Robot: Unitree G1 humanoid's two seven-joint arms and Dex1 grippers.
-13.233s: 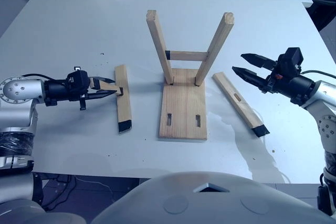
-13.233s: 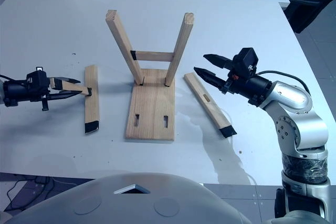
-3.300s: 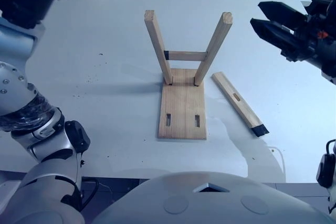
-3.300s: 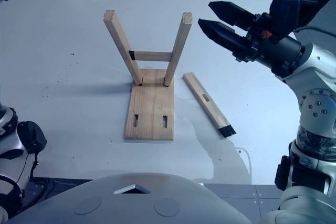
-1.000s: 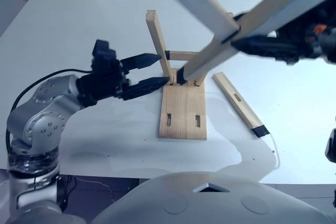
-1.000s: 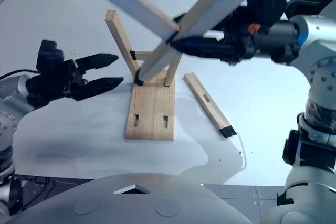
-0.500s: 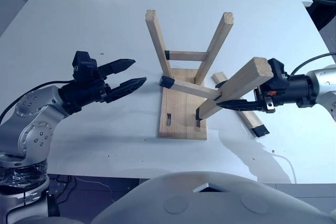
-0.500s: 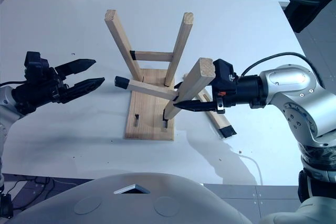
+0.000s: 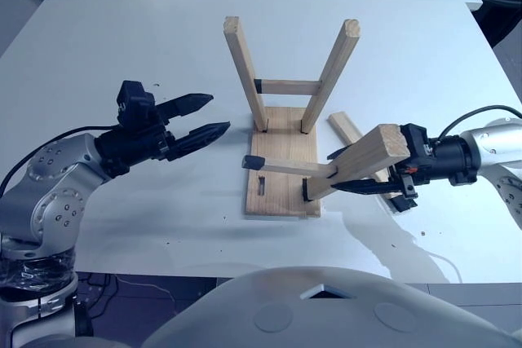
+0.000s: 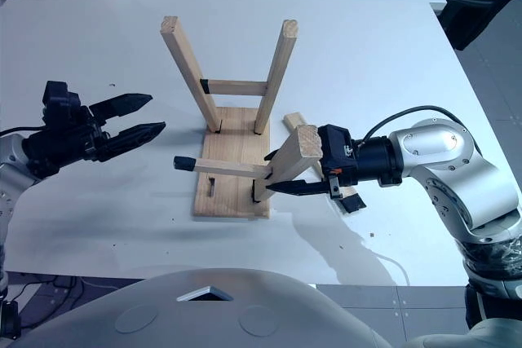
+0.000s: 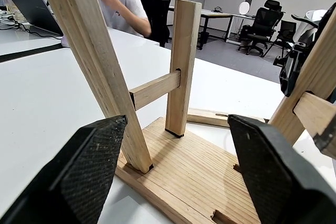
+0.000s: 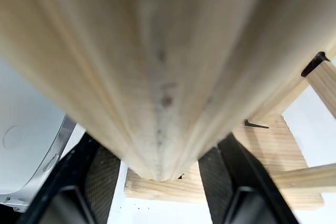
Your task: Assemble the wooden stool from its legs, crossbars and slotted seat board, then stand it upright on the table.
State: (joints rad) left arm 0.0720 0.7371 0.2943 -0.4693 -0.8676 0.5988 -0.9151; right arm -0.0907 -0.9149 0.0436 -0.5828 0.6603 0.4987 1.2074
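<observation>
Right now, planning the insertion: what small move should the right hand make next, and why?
Probably tip the leg upright: the right hand grips it tilted, its foot at the near right end of the seat board.

No legible text or numbers
</observation>
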